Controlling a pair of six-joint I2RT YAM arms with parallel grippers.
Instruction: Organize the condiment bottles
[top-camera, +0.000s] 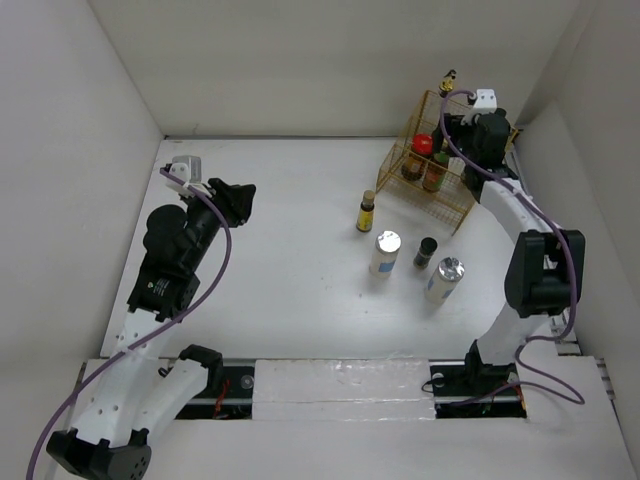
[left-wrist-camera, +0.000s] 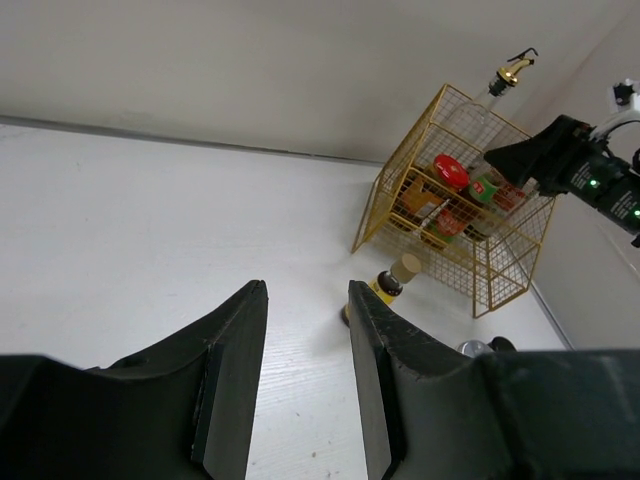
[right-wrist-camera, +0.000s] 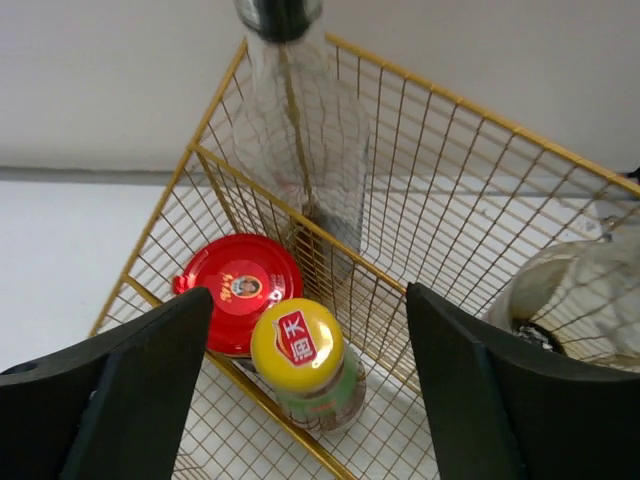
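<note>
A gold wire basket (top-camera: 452, 205) stands at the back right. It holds a red-capped jar (right-wrist-camera: 240, 290), a yellow-capped bottle (right-wrist-camera: 297, 345), a tall clear bottle (right-wrist-camera: 300, 150) with a gold spout and another clear bottle (right-wrist-camera: 580, 300). My right gripper (right-wrist-camera: 306, 308) is open and empty, just above the yellow cap. On the table stand a brown bottle (top-camera: 367, 211) with a tan cap, a white bottle (top-camera: 385, 252) with a silver cap, a small black-capped bottle (top-camera: 426, 251) and a silver-capped bottle (top-camera: 445, 278). My left gripper (left-wrist-camera: 305, 290) is open and empty, raised over the table's left side (top-camera: 235, 200).
White walls close in the table at the back and on both sides. The basket (left-wrist-camera: 500, 270) stands close to the back right corner, with the right arm (top-camera: 530, 260) along the right wall. The arms' base rail (top-camera: 340, 380) runs along the near edge.
</note>
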